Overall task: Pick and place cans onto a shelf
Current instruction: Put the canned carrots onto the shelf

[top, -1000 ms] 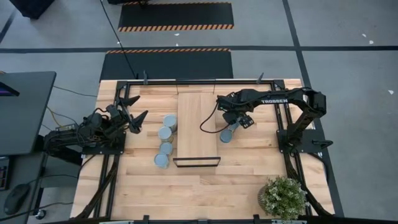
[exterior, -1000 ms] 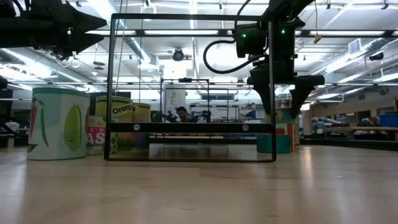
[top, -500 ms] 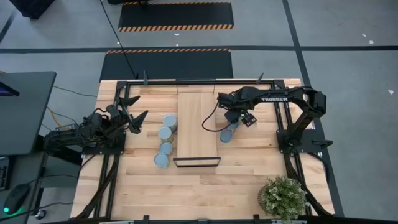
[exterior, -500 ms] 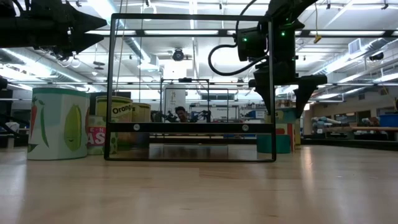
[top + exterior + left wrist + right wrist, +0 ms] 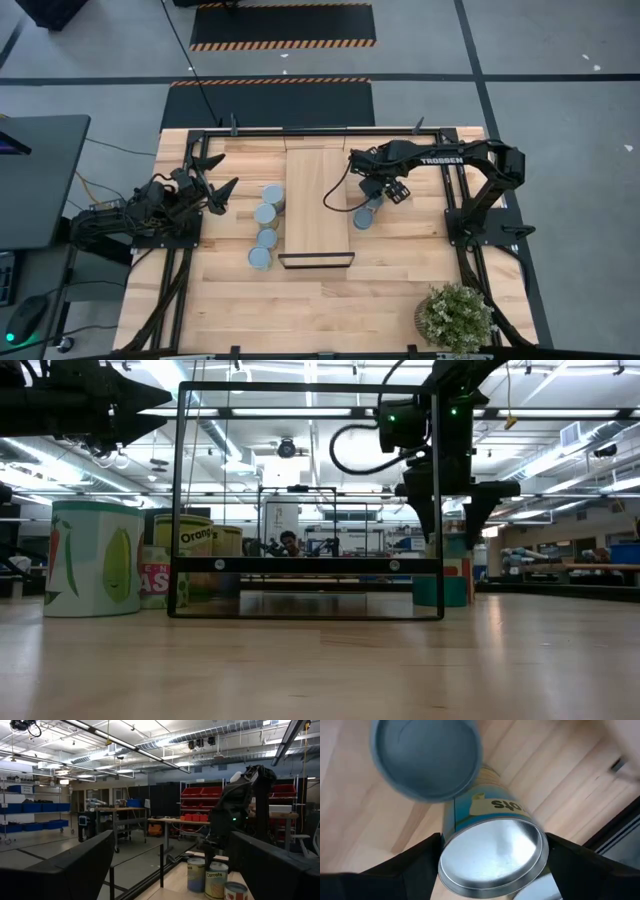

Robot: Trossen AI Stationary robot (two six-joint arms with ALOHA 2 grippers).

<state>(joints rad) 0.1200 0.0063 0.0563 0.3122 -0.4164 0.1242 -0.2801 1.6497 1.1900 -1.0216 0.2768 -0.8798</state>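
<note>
The shelf [image 5: 317,207] is recorded at the centre of the planked surface [image 5: 330,300] in the high view, its black lip toward the lower edge of the frame. Four cans are listed in a loose column just left of the shelf: one [image 5: 273,194], one [image 5: 265,213], one [image 5: 267,237] and one [image 5: 259,258]. Two further cans are noted just right of the shelf: one [image 5: 364,217] standing clear and another [image 5: 492,857] directly beneath the right claw [image 5: 378,196]. In the right wrist view this can is seen upright between the two dark fingers [image 5: 405,865], which are spread wide to either side of its rim; the fingers grip it, and the can is shown resting on the surface. The left claw [image 5: 214,190] is held at centre left of the high view, above the surface's left edge, with its fingers spread fully apart and nothing between them. A potted plant [image 5: 456,317] is entered at the lower right corner of the surface.
</note>
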